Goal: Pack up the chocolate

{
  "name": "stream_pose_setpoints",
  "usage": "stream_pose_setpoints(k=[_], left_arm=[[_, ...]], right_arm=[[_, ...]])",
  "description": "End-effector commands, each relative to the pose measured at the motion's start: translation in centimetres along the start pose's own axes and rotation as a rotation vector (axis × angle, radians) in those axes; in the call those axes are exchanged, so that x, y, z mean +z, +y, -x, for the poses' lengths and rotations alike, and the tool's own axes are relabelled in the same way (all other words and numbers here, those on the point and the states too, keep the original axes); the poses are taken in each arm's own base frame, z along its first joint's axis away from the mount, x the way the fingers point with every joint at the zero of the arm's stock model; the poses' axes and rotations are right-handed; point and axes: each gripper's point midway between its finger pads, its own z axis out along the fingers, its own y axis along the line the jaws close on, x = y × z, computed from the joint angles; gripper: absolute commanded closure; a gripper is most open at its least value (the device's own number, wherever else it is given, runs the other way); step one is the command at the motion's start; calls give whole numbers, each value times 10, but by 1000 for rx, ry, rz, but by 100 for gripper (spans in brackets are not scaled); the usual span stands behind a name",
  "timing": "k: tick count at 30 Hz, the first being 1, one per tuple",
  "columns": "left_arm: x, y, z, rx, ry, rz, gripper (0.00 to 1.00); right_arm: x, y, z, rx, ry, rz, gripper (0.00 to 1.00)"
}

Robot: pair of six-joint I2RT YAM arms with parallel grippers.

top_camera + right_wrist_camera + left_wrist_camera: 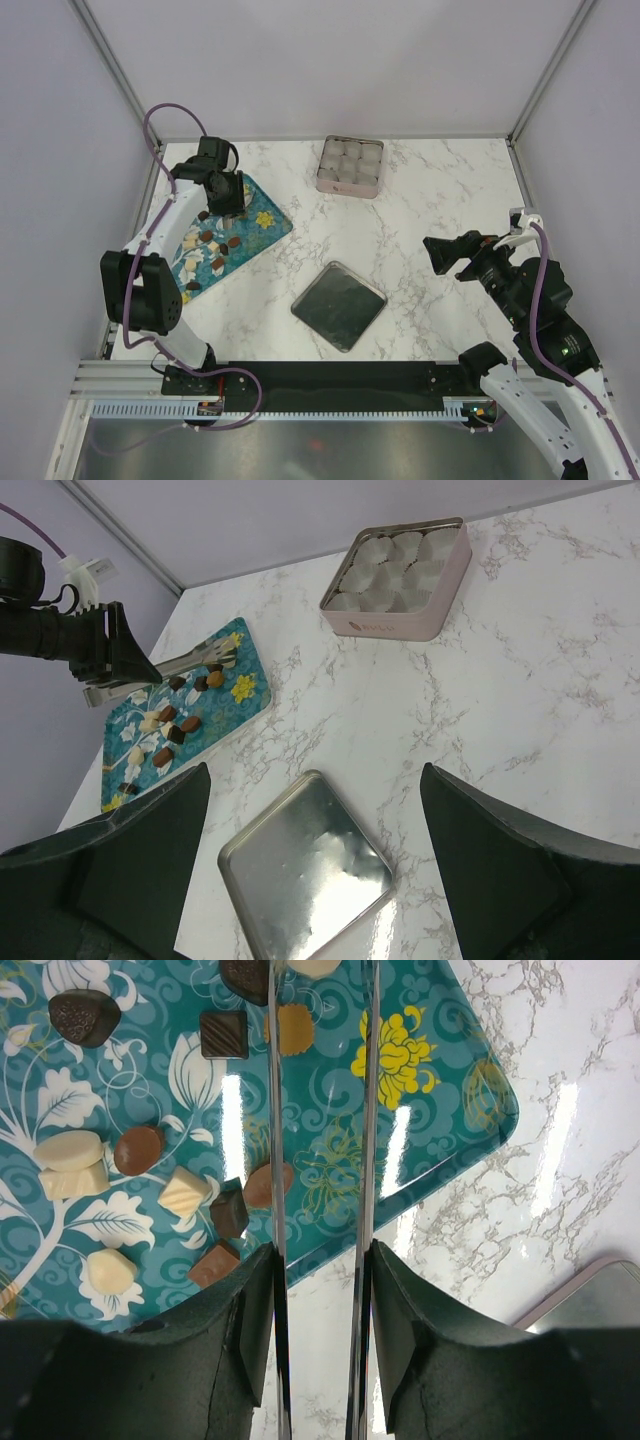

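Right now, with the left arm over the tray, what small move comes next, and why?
Probably lower the left pincer onto the caramel-coloured chocolate piece beside its metal tong blades. The blades stand slightly apart above the teal floral tray, holding nothing, and the paper cups in the pink square tin look empty.

I am looking for words and numbers, and I am finding almost none. The pink square tin (400,575) is showing a small dark mark on its side in the right wrist view, but it is looking too tiny and blurry for me to read. From the top camera the same tin (349,167) is showing only a little dark speck on its near wall. The blue tray (440,1110) is showing flowers and swirls, not letters. I am seeing no writing on the chocolates (225,1033), and none on the flat silver lid (305,865).
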Motion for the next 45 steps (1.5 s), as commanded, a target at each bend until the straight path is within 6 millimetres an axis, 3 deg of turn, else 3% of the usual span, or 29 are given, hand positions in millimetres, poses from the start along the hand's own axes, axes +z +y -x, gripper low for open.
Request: stream_pose_setpoints(k=[1, 13, 27, 31, 37, 42, 45], left_arm=[[5, 2, -2, 7, 12, 10, 51], [13, 6, 1, 16, 27, 32, 50], [14, 7, 6, 23, 20, 44, 61], [-4, 3, 17, 23, -29, 22, 65], [-55, -15, 47, 34, -167, -80, 67], [-86, -50, 68, 61, -237, -248, 67], [-99, -75, 93, 72, -279, -346, 67]], right_arm=[[-2, 9, 11, 8, -38, 35, 5], [-5, 9, 14, 10, -54, 34, 6], [-5, 7, 11, 8, -51, 30, 6], [-6, 6, 11, 6, -53, 29, 6], [-3, 8, 10, 13, -39, 32, 6], [1, 7, 5, 12, -18, 31, 6], [4, 5, 2, 10, -11, 22, 6]])
